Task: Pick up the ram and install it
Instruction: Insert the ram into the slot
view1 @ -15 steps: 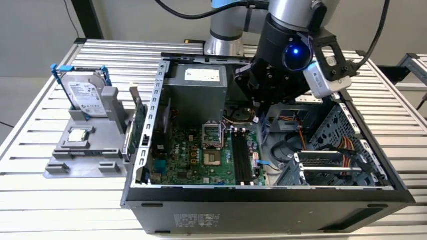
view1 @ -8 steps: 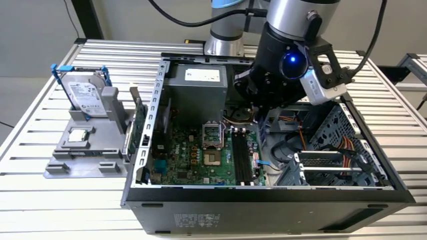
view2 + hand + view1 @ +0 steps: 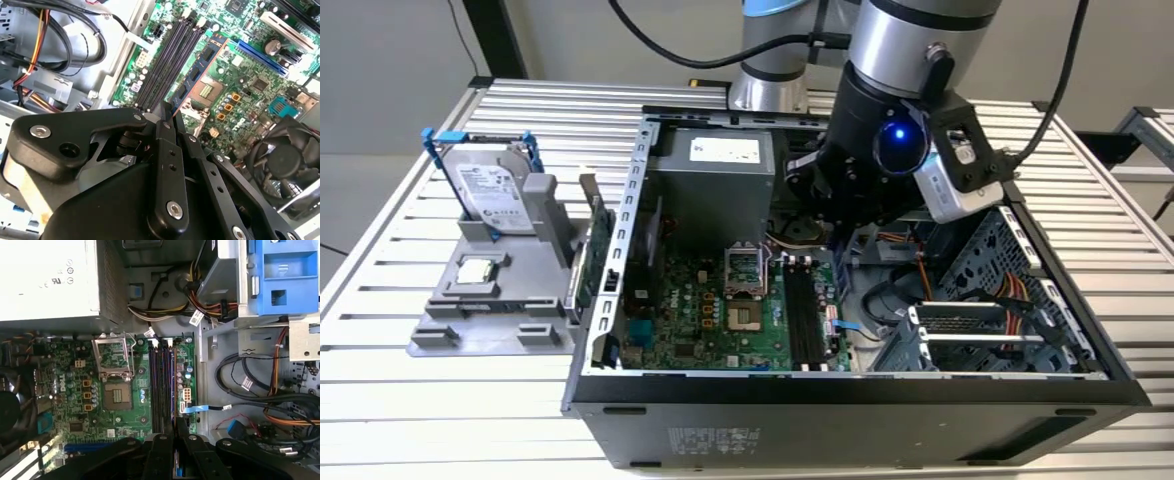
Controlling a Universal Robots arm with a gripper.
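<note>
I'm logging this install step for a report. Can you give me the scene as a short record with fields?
hand: closed on the ram, lowered inside the open computer case
ram: held on edge over the motherboard, alongside the black memory slots
seated in slot: cannot tell
hard drive: upright in a grey fixture, outside the case on the exterior view's left
support: slatted metal table
</note>
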